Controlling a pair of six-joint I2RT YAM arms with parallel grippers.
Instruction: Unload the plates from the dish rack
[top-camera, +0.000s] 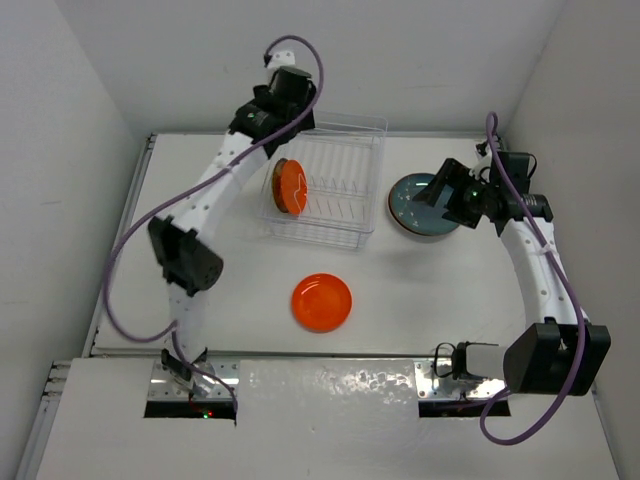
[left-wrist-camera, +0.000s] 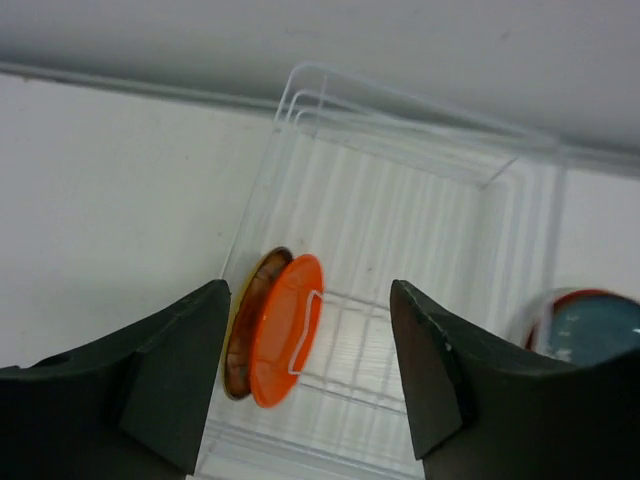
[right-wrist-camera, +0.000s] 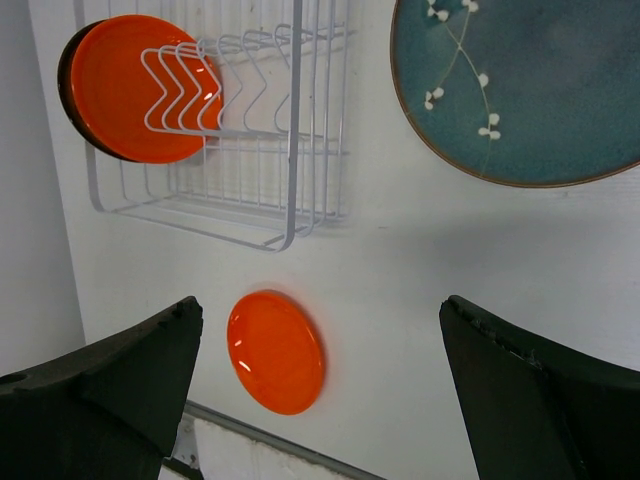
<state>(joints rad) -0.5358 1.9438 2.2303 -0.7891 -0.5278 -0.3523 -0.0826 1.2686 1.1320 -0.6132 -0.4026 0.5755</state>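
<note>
The clear wire dish rack (top-camera: 345, 165) stands at the middle back of the table. At its left end an orange plate (top-camera: 292, 187) stands on edge, and a yellow-brown plate (left-wrist-camera: 243, 330) leans close behind it. My left gripper (left-wrist-camera: 310, 290) hangs open above that end of the rack, with both plates well below its fingers. Another orange plate (top-camera: 321, 301) lies flat on the table in front of the rack. A dark teal plate (top-camera: 415, 210) with small white flowers lies flat to the right of the rack. My right gripper (right-wrist-camera: 320, 300) hovers open above it, holding nothing.
White walls close in the table at the back and on both sides. The rack's other slots (right-wrist-camera: 270, 60) hold nothing. A metal strip (top-camera: 330, 385) runs along the near edge between the two arm bases.
</note>
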